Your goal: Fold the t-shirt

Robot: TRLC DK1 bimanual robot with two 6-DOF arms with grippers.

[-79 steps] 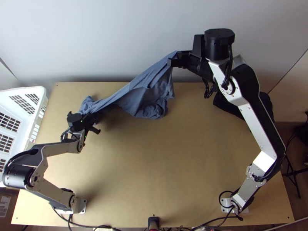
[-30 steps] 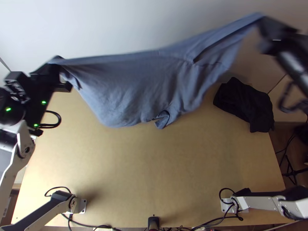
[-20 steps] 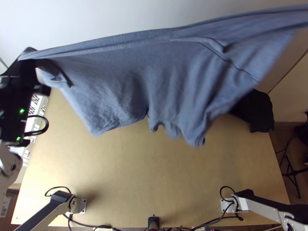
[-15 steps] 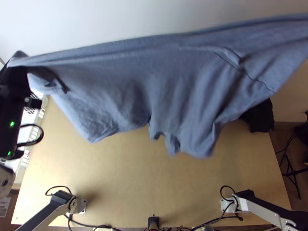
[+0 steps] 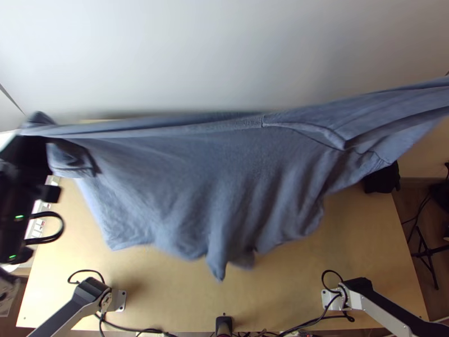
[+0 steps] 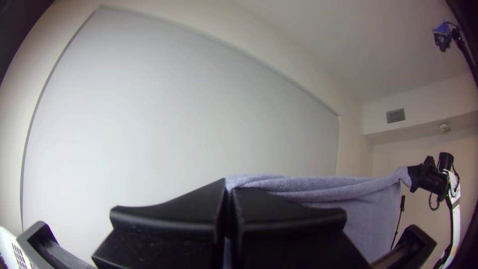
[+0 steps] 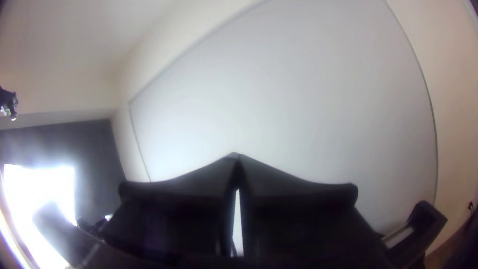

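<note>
A pale wall (image 5: pixel 224 56) backs the wooden table (image 5: pixel 179 292); in the top view the t-shirt (image 5: pixel 213 180) hangs above it, top edge taut, lower part loose in folds, probably held wide to pull creases out before laying down. In the left wrist view, the left gripper (image 6: pixel 229 189) is clamped on one end, the right gripper (image 6: pixel 411 177) on the other. The right wrist view shows its fingertips together, a narrow slit behind.

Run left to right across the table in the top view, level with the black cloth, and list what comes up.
Left arm → a bare strip of the table → the t-shirt, held up across the middle → more bare table → the black cloth.
</note>
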